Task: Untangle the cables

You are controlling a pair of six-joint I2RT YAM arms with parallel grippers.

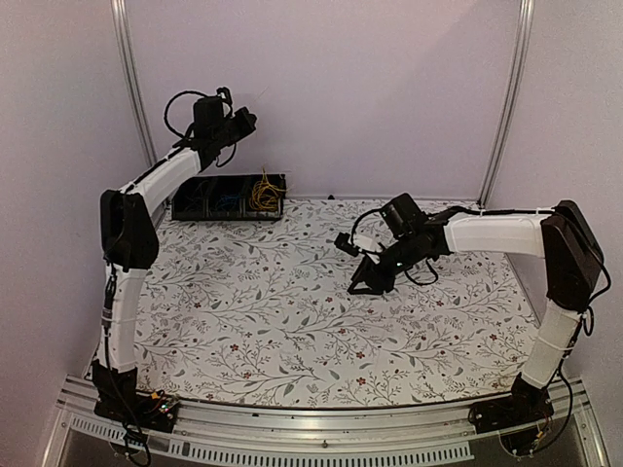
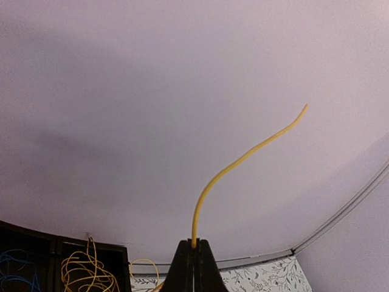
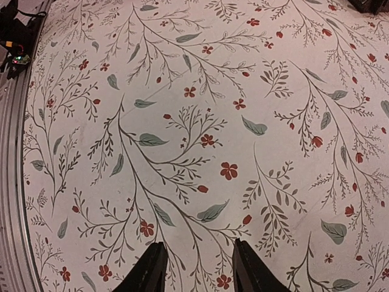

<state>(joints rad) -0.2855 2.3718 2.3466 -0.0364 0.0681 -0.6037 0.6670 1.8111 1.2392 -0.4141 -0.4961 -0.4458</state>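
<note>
Yellow cable (image 2: 243, 159) pinched in my left gripper (image 2: 194, 244), jaws pressed together, held high above black tray (image 1: 181, 206); its coil and blue cables (image 2: 15, 274) lie in tray. Right gripper (image 3: 198, 249) spread, empty. I judge untangling barely started.

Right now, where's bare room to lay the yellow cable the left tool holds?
Bare floral cloth runs across the middle and the whole near edge, and lies under the open right tool. Crowded: the far-left corner, where the black tray holds coiled cables, roughly under the raised left tool pinching the yellow cable.
</note>
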